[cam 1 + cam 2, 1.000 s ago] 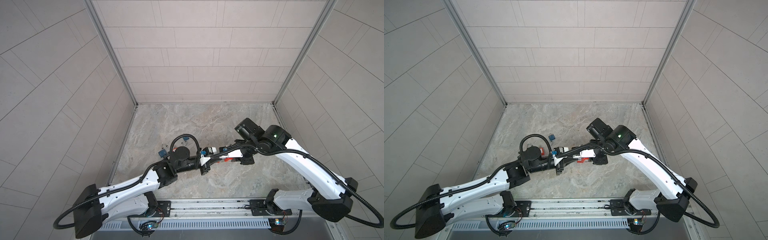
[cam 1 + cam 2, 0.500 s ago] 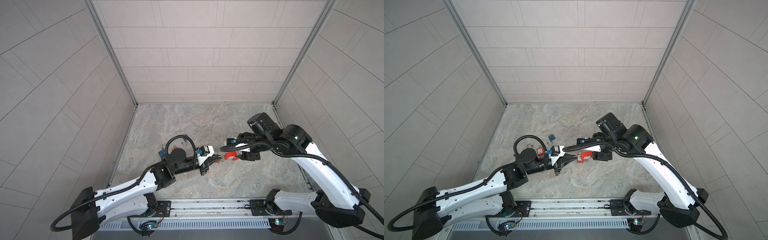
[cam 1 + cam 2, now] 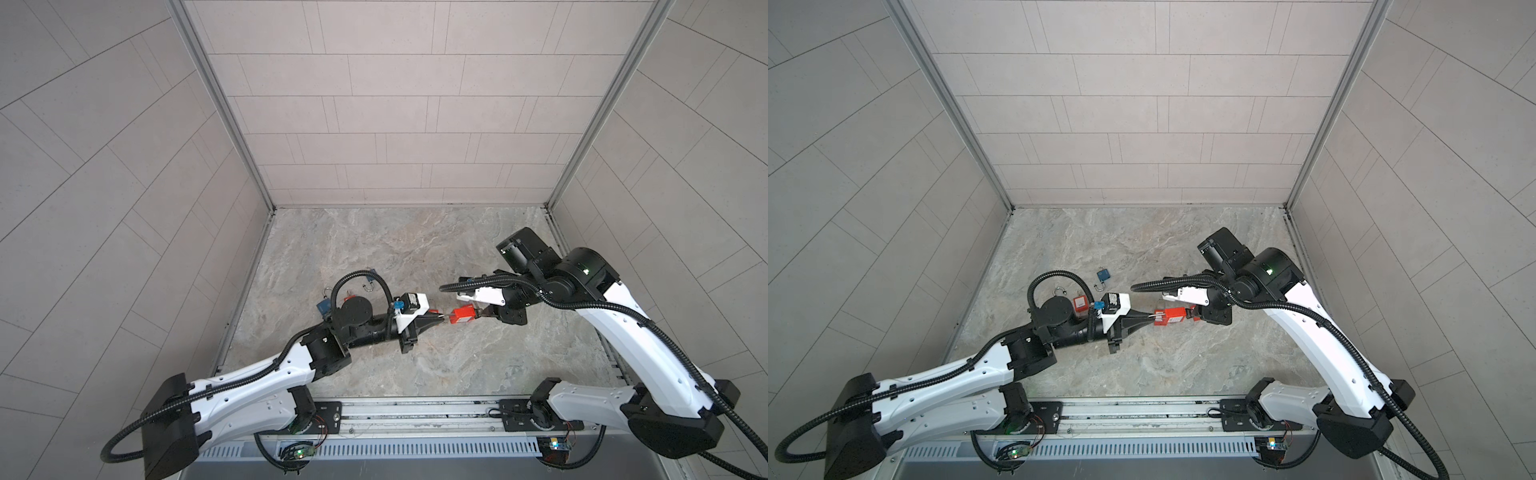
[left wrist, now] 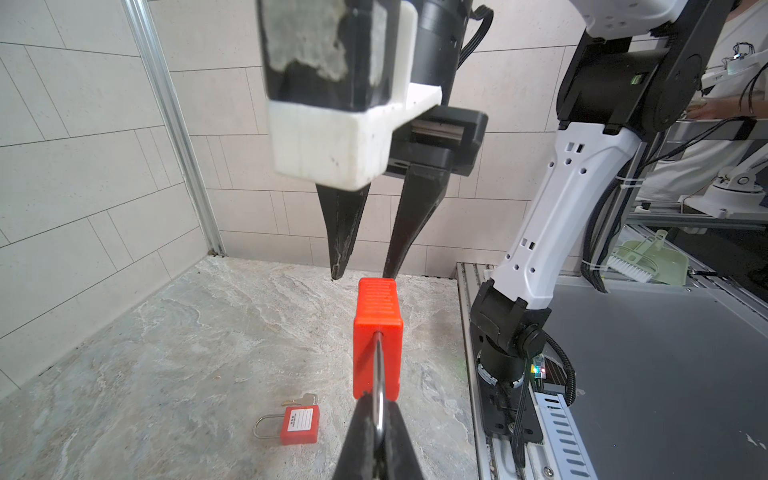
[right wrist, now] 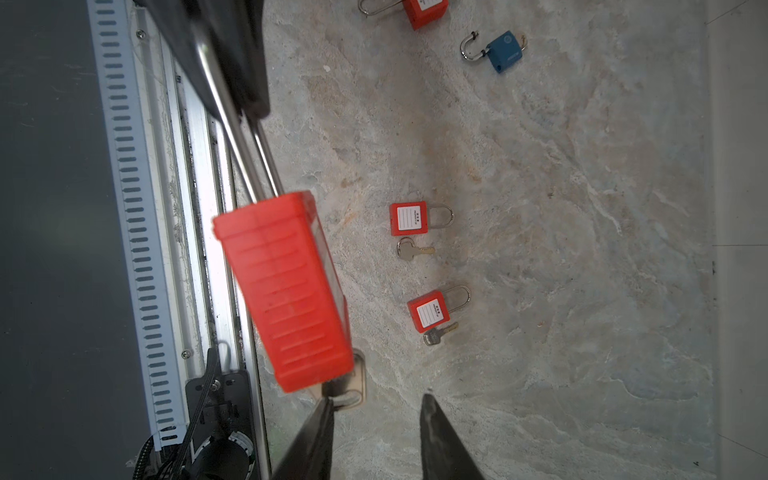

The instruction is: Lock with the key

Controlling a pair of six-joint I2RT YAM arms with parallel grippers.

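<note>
Top views: holding red padlock point(image 3: 463, 314) up off the floor point(image 3: 415, 257), mid-table, w/ L gripper point(image 3: 441, 319) shut on the shackle end. Have R gripper point(image 3: 482, 312) at the base end; can't tell if touching or just off.

L wrist: seeing L fingers point(image 4: 357, 440) clamped tight on steel shackle point(image 4: 379, 374), w/ body sticking straight out. Seeing R fingers point(image 4: 340, 232) apart, tips right at far end of body, closed on nothing.

R wrist: looks like key point(image 5: 352, 384) head poking out of lock base, blurry, beside one R finger, not pinched. Also spotting spare padlocks point(image 5: 409, 218) + spare keys point(image 5: 411, 250) flat on floor, well apart from this.

Handling, est.: rigid lock, prob fairly light, slick plastic; could pivot on shackle grip. Small thin key: pinch head across flat faces, squarely, else likely to slip on turning.
</note>
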